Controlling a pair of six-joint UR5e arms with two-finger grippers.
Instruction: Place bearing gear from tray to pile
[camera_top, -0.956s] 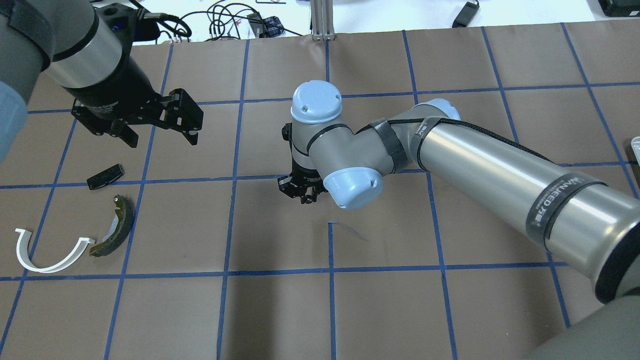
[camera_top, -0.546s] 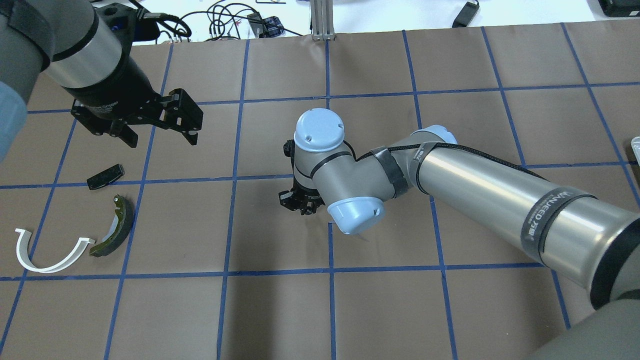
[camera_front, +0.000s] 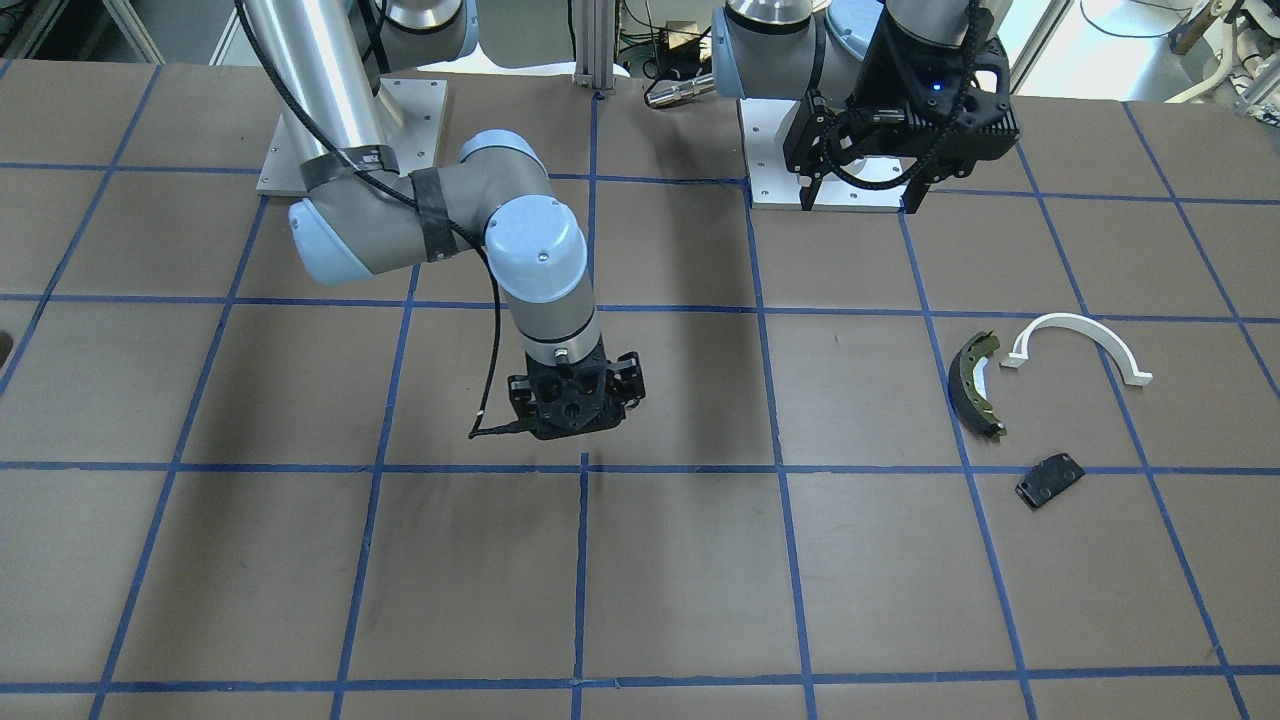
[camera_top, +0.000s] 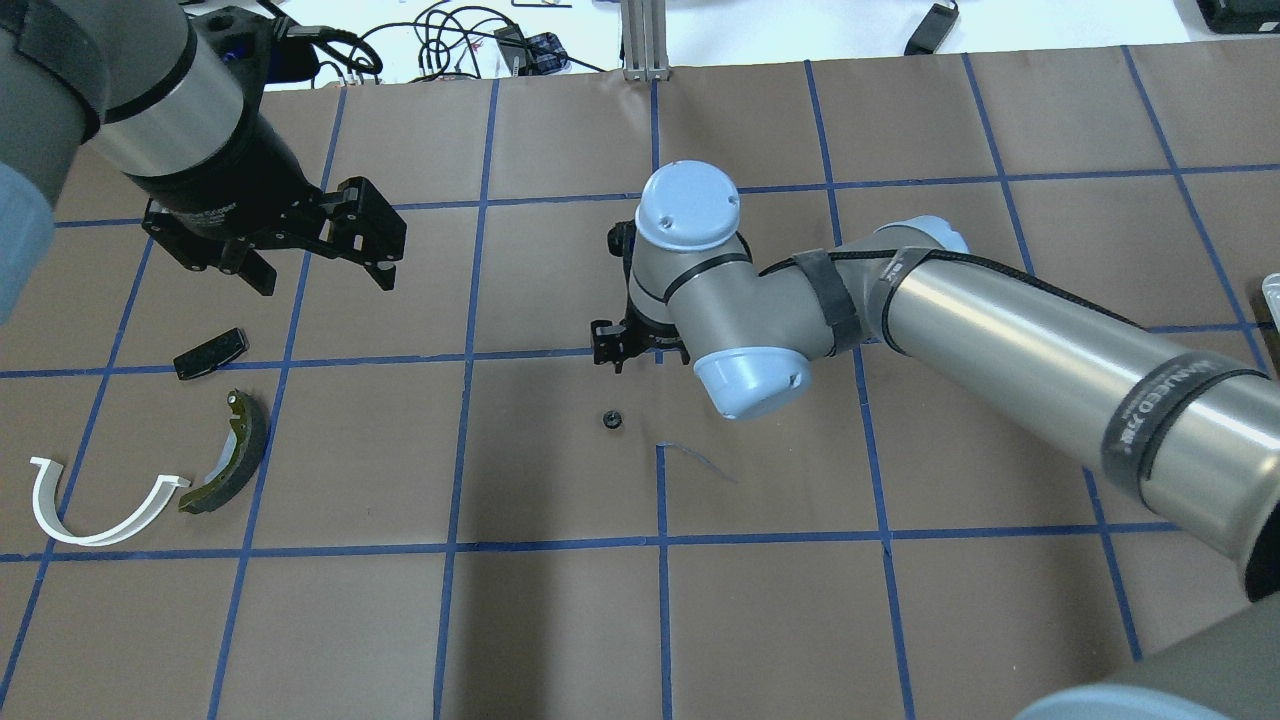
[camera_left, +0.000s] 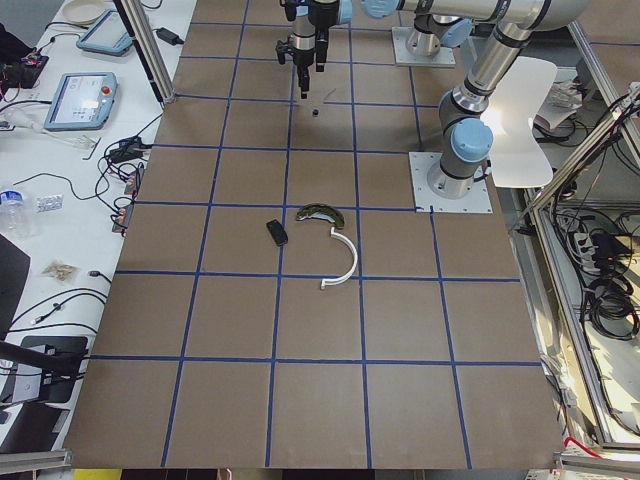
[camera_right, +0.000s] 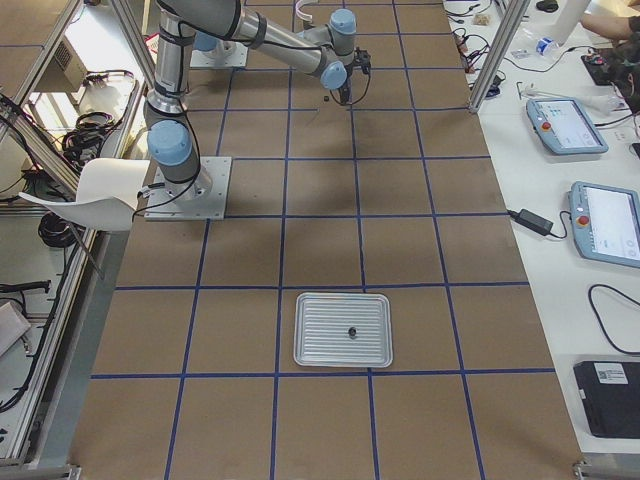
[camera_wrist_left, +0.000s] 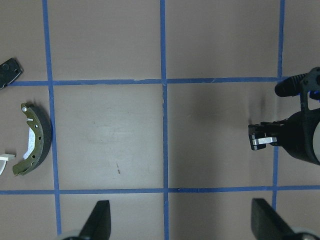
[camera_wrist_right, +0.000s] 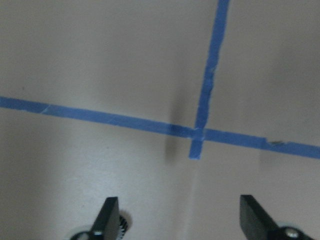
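The bearing gear (camera_top: 611, 419), a small black ring, lies loose on the brown table near the middle, also in the exterior left view (camera_left: 315, 113). My right gripper (camera_top: 620, 350) is open and empty just beyond it; in the right wrist view its toothed edge (camera_wrist_right: 124, 223) shows beside one finger. The pile lies far to the left: brake shoe (camera_top: 230, 468), white arc (camera_top: 95, 505), black plate (camera_top: 210, 353). My left gripper (camera_top: 310, 245) hangs open and empty above the pile's far side. The left wrist view shows the brake shoe (camera_wrist_left: 32, 145).
The ridged metal tray (camera_right: 300, 330) sits far off at the robot's right end of the table, with one small dark part (camera_right: 351, 331) on it. Blue tape lines grid the brown table. Cables lie beyond the table's far edge (camera_top: 450, 40).
The right gripper dipped toward the table, then drew back and to the right, away from the robot. The gear, hidden under it before, now lies free on the table. The left arm has not moved.
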